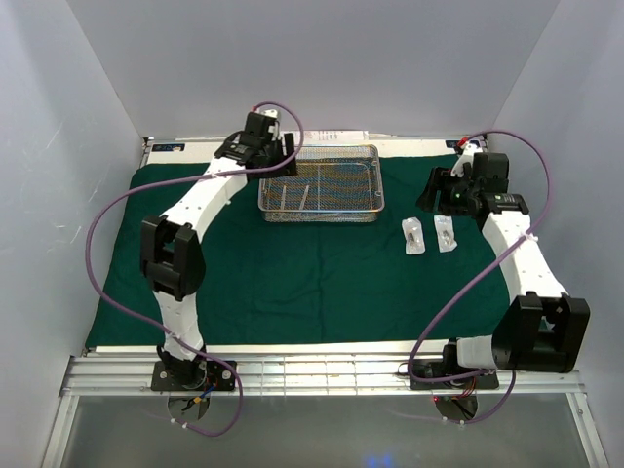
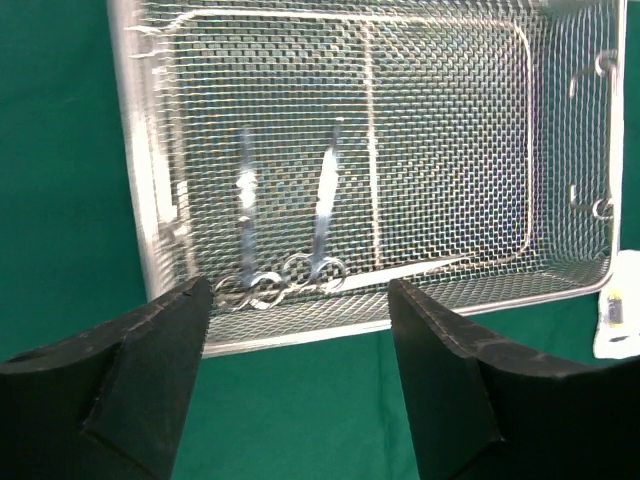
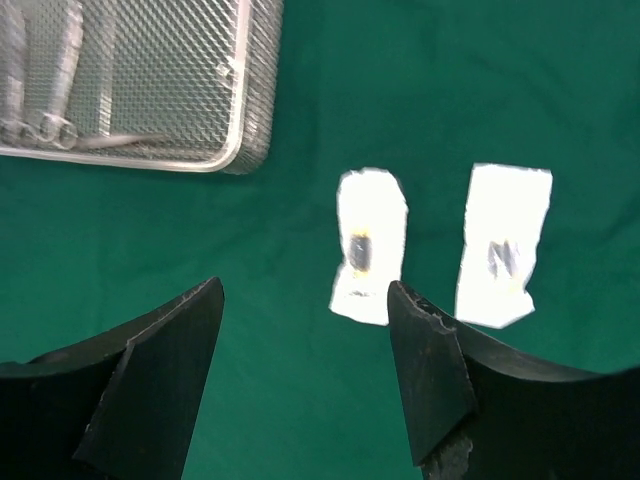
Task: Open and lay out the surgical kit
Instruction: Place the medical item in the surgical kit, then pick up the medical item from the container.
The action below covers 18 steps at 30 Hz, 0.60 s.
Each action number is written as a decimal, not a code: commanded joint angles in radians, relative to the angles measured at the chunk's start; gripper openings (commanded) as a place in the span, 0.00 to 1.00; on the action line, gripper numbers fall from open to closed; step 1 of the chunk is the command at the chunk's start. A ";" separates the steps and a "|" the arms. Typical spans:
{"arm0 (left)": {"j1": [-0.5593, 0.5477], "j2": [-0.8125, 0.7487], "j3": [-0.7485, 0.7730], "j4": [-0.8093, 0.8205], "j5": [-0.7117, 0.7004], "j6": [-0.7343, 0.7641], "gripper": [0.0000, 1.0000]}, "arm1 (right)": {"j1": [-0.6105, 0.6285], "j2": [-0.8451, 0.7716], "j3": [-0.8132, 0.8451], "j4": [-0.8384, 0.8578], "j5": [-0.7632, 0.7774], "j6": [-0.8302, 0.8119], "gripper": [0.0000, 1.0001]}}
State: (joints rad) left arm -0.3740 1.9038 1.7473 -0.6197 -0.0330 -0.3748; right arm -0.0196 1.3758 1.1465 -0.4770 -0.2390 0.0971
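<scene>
- The green cloth wrap [image 1: 292,283] is opened out flat and covers most of the table [image 1: 390,348], from the left side of the top view nearly to the right wall.
- The left arm [image 1: 185,244] reaches up from the bottom left toward the upper middle of the frame. It ends right at the far left corner of the tray.
- The left fingers [image 2: 150,380] are spread wide with nothing between them. In the wrist view they hang over bare cloth, just in front of the tray's near wall.
- The wire-mesh tray [image 1: 322,218] sits upright on the cloth in the upper middle of the top view.
- Inside it, two scissors [image 2: 245,230] lie side by side in the left half. Their finger loops are at the near wall and the blades point away.
- A thin pair of tweezers [image 2: 410,268] lies slanted along the tray floor, just right of the scissor loops. I can't make out a second pair.
- The two white packets [image 1: 414,235] are outside the tray, on the cloth to the right of its near right corner. They lie next to each other with a small gap and don't touch.
- The right fingers [image 3: 150,380] are also apart and gripping nothing. In that wrist view they hover over the cloth, with the packets just beyond the right-hand fingertip.
- The right arm [image 1: 517,253] comes up along the right side of the top view.
</scene>
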 commanded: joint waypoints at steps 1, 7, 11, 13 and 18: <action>-0.034 0.082 0.076 -0.034 -0.051 0.028 0.80 | 0.013 -0.066 -0.069 0.126 -0.035 0.058 0.73; -0.046 0.175 0.132 -0.044 -0.119 0.047 0.63 | 0.018 -0.101 -0.129 0.175 -0.091 0.066 0.73; -0.049 0.241 0.149 -0.046 -0.139 0.050 0.59 | 0.049 -0.112 -0.186 0.201 -0.114 0.069 0.73; -0.049 0.261 0.156 -0.046 -0.142 0.050 0.58 | 0.050 -0.110 -0.197 0.209 -0.126 0.070 0.73; -0.049 0.326 0.185 -0.054 -0.153 0.051 0.55 | 0.053 -0.103 -0.215 0.221 -0.148 0.067 0.73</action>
State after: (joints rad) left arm -0.4225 2.2269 1.8809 -0.6731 -0.1612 -0.3328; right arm 0.0303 1.2911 0.9360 -0.3141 -0.3531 0.1562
